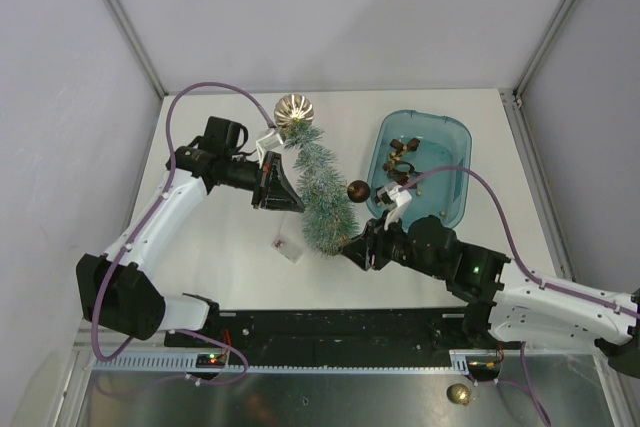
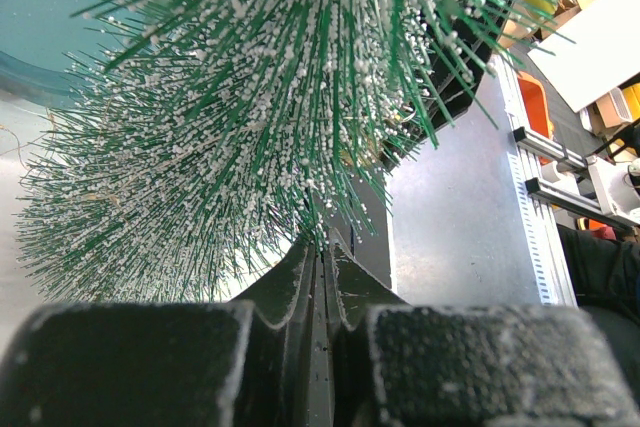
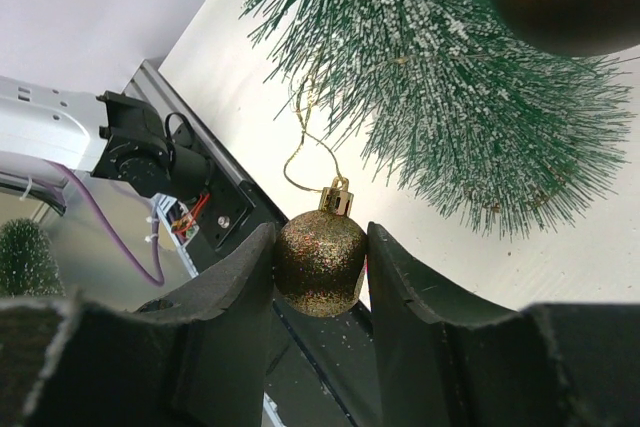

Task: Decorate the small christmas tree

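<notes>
The small christmas tree [image 1: 322, 192] is tilted at the table's middle, its wide end toward me. A big gold ball [image 1: 295, 109] sits at its narrow end and a brown ball [image 1: 357, 190] hangs on its right side. My left gripper [image 1: 292, 192] presses into the tree's left side. In the left wrist view the gripper [image 2: 322, 247] has its jaws together, with bristles of the tree [image 2: 250, 97] at the tips. My right gripper [image 1: 352, 247] is at the wide end, shut on a small gold glitter ball [image 3: 320, 262]. The ball's gold cord [image 3: 300, 147] leads up into the tree's branches [image 3: 450, 77].
A blue tray [image 1: 455, 137] at the right rear holds several small gold and brown ornaments. A small clear scrap [image 1: 287, 244] lies on the table left of the tree's wide end. Another gold ball [image 1: 458, 394] lies below the table's near edge.
</notes>
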`<state>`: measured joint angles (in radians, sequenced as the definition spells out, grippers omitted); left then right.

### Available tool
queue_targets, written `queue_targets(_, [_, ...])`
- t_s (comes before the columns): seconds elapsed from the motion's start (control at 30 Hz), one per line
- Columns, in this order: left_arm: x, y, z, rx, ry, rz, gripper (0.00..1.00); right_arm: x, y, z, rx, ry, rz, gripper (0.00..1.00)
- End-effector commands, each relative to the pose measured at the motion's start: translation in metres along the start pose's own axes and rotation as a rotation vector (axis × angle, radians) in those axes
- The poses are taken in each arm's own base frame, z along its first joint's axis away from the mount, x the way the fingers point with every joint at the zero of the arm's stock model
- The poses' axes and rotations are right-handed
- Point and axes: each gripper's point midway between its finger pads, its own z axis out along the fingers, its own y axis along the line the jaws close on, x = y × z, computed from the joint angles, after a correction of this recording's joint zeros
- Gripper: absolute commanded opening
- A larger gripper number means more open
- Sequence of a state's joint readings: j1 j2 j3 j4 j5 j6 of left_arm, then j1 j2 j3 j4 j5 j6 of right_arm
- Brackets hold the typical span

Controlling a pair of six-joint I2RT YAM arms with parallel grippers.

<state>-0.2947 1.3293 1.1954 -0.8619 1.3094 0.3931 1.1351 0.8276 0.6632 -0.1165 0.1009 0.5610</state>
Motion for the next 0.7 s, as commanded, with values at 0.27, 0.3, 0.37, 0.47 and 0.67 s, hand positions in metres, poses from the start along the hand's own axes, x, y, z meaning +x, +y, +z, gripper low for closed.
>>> queue_targets(0.27, [-0.010, -0.013, -0.002, 0.017, -0.018, 0.067, 0.09, -0.038, -0.016, 0.003, 0.066, -0.157, -0.012, 0.36])
queue_targets(0.3, [-0.010, -0.013, -0.001, 0.018, -0.018, 0.067, 0.09, -0.040, -0.017, 0.003, 0.073, -0.169, -0.014, 0.36])
queue_targets(0.37, [-0.010, -0.013, -0.001, 0.022, -0.018, 0.063, 0.09, -0.046, -0.017, 0.004, 0.080, -0.193, -0.014, 0.36])
queue_targets(0.47, [-0.011, -0.013, -0.001, 0.021, -0.019, 0.066, 0.09, -0.054, -0.014, 0.005, 0.076, -0.230, -0.014, 0.36])
queue_targets(0.67, [-0.012, -0.013, -0.002, 0.015, -0.019, 0.069, 0.09, -0.057, -0.001, 0.004, 0.024, -0.241, -0.010, 0.36])
